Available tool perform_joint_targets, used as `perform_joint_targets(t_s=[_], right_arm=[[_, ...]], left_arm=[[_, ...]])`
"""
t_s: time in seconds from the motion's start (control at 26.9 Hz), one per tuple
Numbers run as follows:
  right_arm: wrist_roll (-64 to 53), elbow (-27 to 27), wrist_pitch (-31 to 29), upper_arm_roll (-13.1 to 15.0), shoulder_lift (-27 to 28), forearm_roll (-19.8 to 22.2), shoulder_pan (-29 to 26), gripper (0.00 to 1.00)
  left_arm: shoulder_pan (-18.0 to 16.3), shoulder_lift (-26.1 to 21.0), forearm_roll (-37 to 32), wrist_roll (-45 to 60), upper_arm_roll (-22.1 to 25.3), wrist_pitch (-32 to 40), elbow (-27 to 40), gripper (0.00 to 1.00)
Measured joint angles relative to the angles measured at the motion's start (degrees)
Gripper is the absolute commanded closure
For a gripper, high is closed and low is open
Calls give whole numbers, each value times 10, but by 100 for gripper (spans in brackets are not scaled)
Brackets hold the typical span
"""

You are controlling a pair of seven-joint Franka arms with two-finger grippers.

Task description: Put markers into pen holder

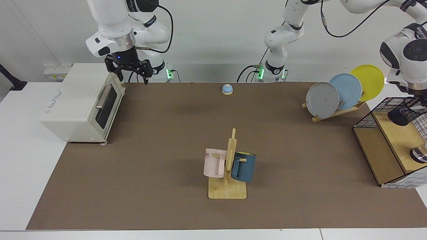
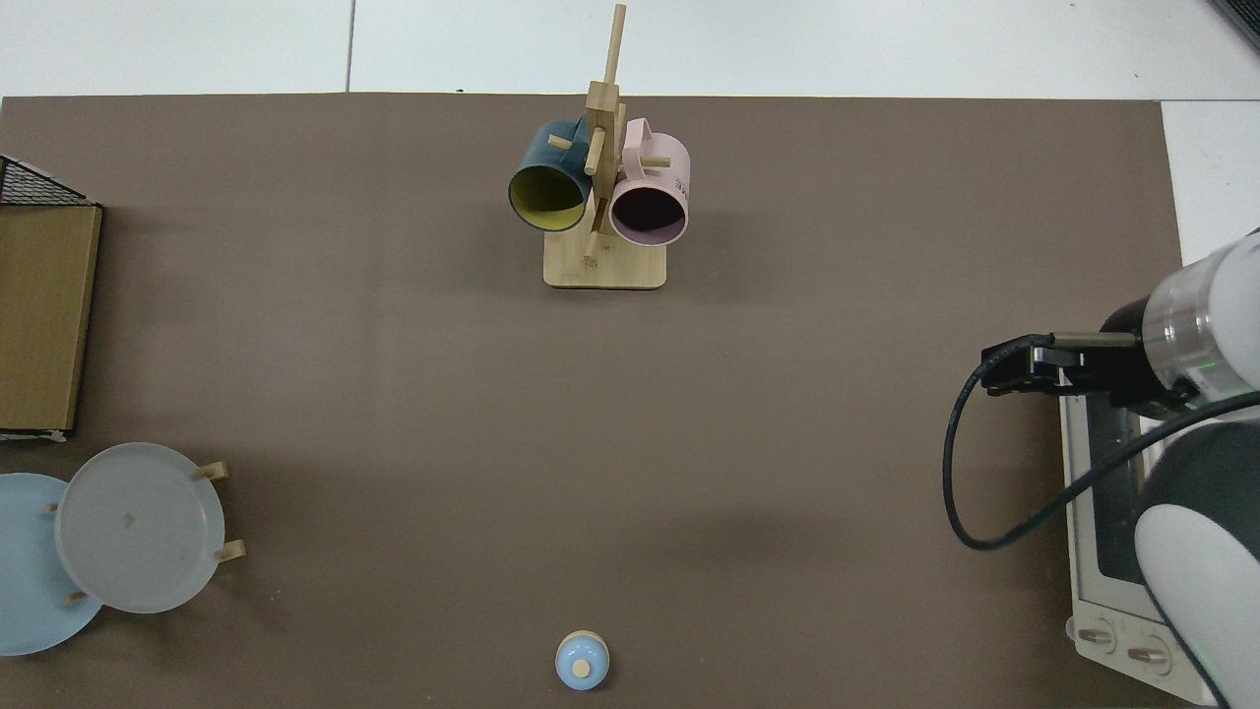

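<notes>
Facing view: the pen holder (image 1: pixel 403 114) lies tilted on the wire shelf (image 1: pixel 395 135) at the table's end, under the left gripper (image 1: pixel 416 100), whose grip cannot be told. No marker shows. The mesh cup is probably light, stiff and prone to roll, and is best taken at the rim. The right gripper (image 1: pixel 130 74) waits spread and empty above the toaster oven (image 1: pixel 76 100).

Top view: a brown mat (image 2: pixel 630 443) covers a white table. The holder is out of frame.

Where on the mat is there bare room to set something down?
Wide bare patches: between the toaster oven and the mug rack, and between that rack and the plate rack. Crowded: the wire shelf, where the left claw is.
</notes>
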State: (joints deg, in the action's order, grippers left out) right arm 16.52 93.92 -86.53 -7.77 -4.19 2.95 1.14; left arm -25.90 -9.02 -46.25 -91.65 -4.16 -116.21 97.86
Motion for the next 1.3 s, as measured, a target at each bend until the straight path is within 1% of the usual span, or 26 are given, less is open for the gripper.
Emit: perform_joint_targets(t_s=[0.07,0.15,0.19,0.26,0.33,0.45,0.52,0.56,0.6,0.71,0.78,0.86,1.04,1.12,1.3], right_arm=[[0,0,0,0,0,0,0,0],[0,0,0,0,0,0,0,0],[0,0,0,0,0,0,0,0],[0,0,0,0,0,0,0,0],[0,0,0,0,0,0,0,0],[0,0,0,0,0,0,0,0],[0,0,0,0,0,0,0,0],[0,0,0,0,0,0,0,0],[0,0,0,0,0,0,0,0],[0,0,0,0,0,0,0,0],[0,0,0,0,0,0,0,0],[0,0,0,0,0,0,0,0],[0,0,0,0,0,0,0,0],[0,0,0,0,0,0,0,0],[0,0,0,0,0,0,0,0]], left_arm=[[0,2,0,-3,-1,6,-11,43],[1,6,1,-9,-5,20,-25,31],[2,8,4,-10,-8,27,-31,26],[7,13,22,-11,-11,40,-44,21],[17,22,53,-12,-11,56,-57,19],[34,38,105,-12,-10,74,-70,12],[50,50,136,-10,-7,85,-75,8],[61,56,152,-5,-2,91,-76,7],[74,62,165,1,5,97,-77,2],[117,76,199,44,33,126,-77,0],[137,82,229,86,47,148,-78,0],[149,85,265,135,54,172,-80,0],[162,90,349,251,59,223,-85,0],[173,94,384,309,66,243,-86,0],[200,105,430,446,72,278,-86,0]])
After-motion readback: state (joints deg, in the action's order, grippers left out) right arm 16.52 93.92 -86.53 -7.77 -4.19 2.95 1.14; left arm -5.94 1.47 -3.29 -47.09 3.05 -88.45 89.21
